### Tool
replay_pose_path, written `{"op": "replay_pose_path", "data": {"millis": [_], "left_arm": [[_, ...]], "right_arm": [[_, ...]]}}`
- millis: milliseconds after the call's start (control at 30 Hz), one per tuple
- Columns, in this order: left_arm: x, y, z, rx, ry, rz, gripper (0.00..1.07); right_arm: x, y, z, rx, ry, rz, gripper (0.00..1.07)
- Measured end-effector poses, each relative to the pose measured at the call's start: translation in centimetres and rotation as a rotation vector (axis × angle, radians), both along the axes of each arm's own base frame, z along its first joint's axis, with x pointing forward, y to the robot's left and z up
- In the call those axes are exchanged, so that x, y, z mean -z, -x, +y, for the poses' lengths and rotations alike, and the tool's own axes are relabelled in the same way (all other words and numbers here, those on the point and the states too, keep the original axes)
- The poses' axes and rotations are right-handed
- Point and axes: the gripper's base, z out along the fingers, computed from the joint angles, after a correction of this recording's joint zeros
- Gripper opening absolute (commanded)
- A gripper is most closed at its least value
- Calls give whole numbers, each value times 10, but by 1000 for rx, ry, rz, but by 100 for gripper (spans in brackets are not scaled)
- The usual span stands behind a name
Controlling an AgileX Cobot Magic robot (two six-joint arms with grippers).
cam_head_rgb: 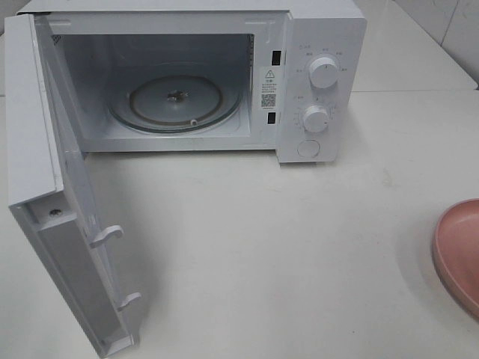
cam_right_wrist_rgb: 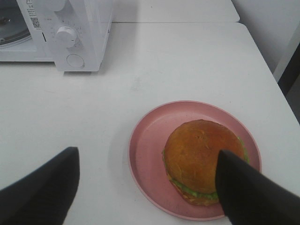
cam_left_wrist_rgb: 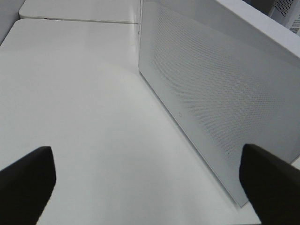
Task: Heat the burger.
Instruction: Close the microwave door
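The burger point(cam_right_wrist_rgb: 199, 157), a golden-brown bun with green lettuce at its edge, sits on a pink plate point(cam_right_wrist_rgb: 147, 140) on the white table. My right gripper point(cam_right_wrist_rgb: 145, 194) hovers over the plate, open. One dark finger point(cam_right_wrist_rgb: 253, 194) overlaps the burger's side and the other stands well off the plate, so nothing is held. In the exterior high view only the plate's rim point(cam_head_rgb: 458, 254) shows at the right edge; the burger and both grippers are out of that frame. My left gripper point(cam_left_wrist_rgb: 150, 187) is open and empty, beside the microwave door's outer face point(cam_left_wrist_rgb: 220, 103).
The white microwave point(cam_head_rgb: 318, 45) stands at the back with its door point(cam_head_rgb: 67, 224) swung wide to the left. Its glass turntable point(cam_head_rgb: 176, 101) carries nothing. Two knobs point(cam_head_rgb: 324, 72) and a round button are on its right panel. The table's right edge point(cam_right_wrist_rgb: 262, 61) lies close beyond the plate.
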Motion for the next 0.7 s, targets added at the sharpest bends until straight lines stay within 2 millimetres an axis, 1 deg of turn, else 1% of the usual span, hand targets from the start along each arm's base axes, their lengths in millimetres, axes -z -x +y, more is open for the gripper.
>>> {"op": "replay_pose_path", "data": {"millis": [533, 700], "left_arm": [[0, 0, 0, 0, 0, 0, 100], [0, 0, 2, -24, 3, 3, 98]], "right_arm": [[0, 0, 0, 0, 0, 0, 76], [0, 0, 0, 0, 0, 0, 76]]}}
